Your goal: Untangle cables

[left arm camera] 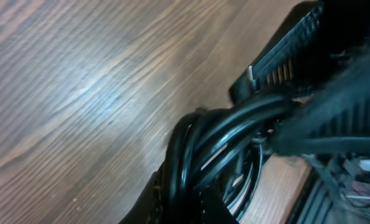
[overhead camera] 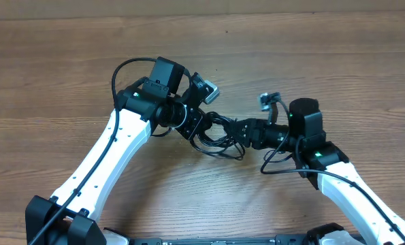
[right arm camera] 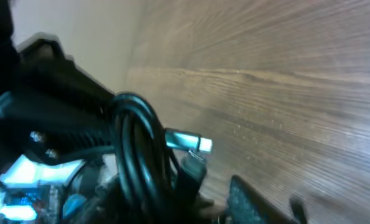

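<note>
The cables form one tangled black bundle in the middle of the table, between my two grippers. My left gripper grips the bundle's left side; in the left wrist view its jaws are shut on several glossy black strands. My right gripper reaches into the bundle from the right. In the right wrist view the looped cables and a metal-tipped plug lie between its jaws. Its right finger stands a little apart from them, and the other finger is hidden under the strands.
The wooden table stretches on all sides of the bundle. The left arm's own thick wire arches behind its wrist. The right arm's wire loops onto the table near its forearm. The right gripper's ribbed finger crowds the left wrist view.
</note>
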